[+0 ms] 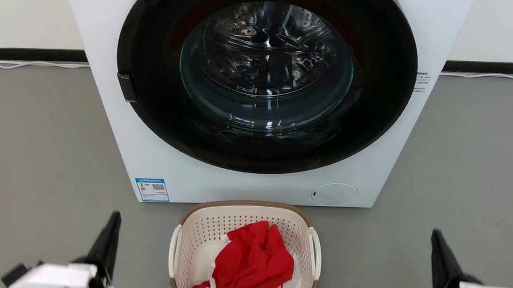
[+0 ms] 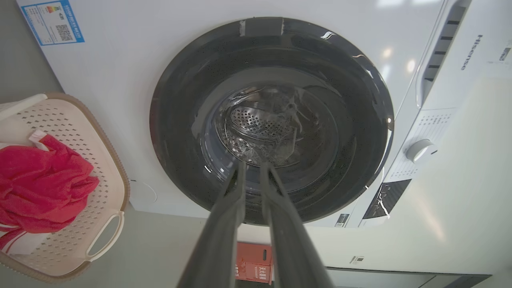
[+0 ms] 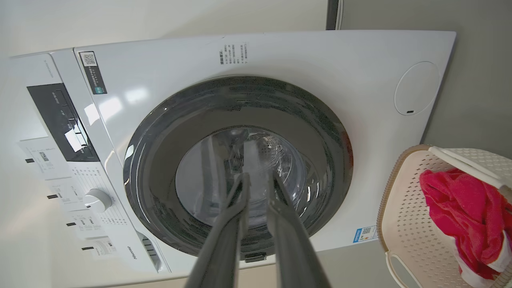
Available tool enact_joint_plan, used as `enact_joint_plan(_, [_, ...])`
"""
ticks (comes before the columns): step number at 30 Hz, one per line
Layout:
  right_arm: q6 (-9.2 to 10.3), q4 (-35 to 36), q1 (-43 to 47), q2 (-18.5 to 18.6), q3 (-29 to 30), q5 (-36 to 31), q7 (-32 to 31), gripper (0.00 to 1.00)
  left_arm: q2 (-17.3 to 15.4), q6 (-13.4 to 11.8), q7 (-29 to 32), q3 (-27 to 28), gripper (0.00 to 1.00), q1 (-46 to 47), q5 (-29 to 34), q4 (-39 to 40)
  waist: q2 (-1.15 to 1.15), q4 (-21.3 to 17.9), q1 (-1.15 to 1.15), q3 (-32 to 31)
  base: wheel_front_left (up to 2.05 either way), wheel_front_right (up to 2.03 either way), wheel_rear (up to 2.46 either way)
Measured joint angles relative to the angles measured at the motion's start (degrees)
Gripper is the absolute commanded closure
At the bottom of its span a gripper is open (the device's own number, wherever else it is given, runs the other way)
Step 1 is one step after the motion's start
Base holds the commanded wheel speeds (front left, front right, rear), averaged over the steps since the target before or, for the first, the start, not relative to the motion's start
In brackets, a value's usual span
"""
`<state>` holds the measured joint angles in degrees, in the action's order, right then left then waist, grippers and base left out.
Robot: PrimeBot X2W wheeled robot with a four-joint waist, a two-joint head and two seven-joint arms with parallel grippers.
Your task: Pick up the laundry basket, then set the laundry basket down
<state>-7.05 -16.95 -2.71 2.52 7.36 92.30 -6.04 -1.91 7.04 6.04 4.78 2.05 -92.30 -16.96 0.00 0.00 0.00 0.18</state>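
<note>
The laundry basket [image 1: 204,237] stands on the grey floor just in front of the washing machine, cream-white and perforated, with a brown rim and a white loop handle on each side. A red and white garment [image 1: 250,264] lies bunched inside it. My left gripper [image 1: 114,219] hangs to the basket's left and my right gripper [image 1: 435,235] to its right, both well apart from it. Each is shut with nothing held, fingers pointing at the machine. The basket [image 2: 100,168] sits at the left edge of the left wrist view, beside my left gripper [image 2: 254,165]. In the right wrist view the basket [image 3: 404,212] is at the right edge, beside my right gripper [image 3: 259,175].
A large white washing machine [image 1: 109,24] with a closed dark round door [image 1: 267,70] rises directly behind the basket. Open grey floor [image 1: 33,143] stretches on both sides. A white cable [image 1: 26,64] runs along the dark baseboard. A small orange box [image 2: 254,262] shows low in the left wrist view.
</note>
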Motion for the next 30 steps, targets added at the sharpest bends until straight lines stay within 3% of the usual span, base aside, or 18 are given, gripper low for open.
enact_joint_plan(11, [0.04, -1.7, 2.6, -0.5, -0.6, -0.7, 1.0, 0.0, 0.4, -0.2, -1.1, -0.7, 0.0, -2.7, 0.9, -1.1, 0.0, 0.0, 0.02, -0.1, 0.0, 0.0, 0.0])
enact_joint_plan(30, [0.04, 0.7, 2.6, -0.5, -1.7, -9.5, 3.8, 0.0, 0.3, -2.6, -4.1, -3.0, 0.0, -2.7, 11.2, 3.4, 0.0, -0.1, 0.01, 0.0, 0.0, 0.0, 0.0])
